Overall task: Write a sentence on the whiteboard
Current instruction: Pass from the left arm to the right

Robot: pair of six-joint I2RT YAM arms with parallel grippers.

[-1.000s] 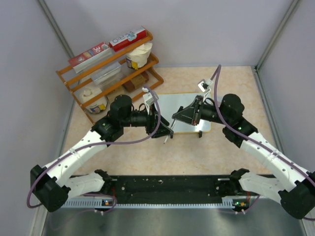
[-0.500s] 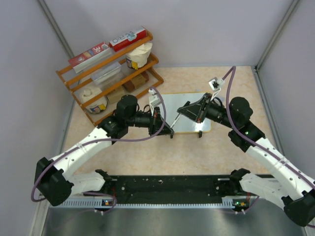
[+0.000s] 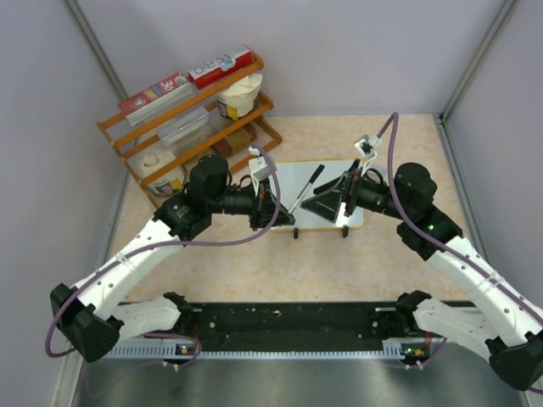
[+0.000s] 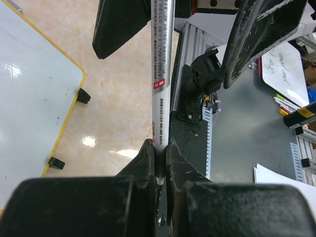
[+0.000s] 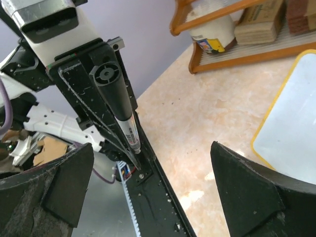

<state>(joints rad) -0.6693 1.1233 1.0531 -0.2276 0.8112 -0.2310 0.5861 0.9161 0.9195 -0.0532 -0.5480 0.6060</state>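
The whiteboard (image 3: 333, 172) sits on the tabletop (image 3: 339, 263) at the centre of the top view. The left jaws are clamped on a marker (image 4: 159, 74) slanting over it. The right jaws gape wide, holding nothing.

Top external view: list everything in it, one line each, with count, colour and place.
whiteboard: one, white with a tan frame, centre of the table.
marker: one, silver and black, tilted over the whiteboard.
rack: one, orange, back left corner.
boxes: two, red and white, on top of the rack.
jars: two, white, on the rack's shelves.
table: one, beige, under everything.
left claw: one, black, shut on the marker.
right claw: one, black, open, beside the marker.
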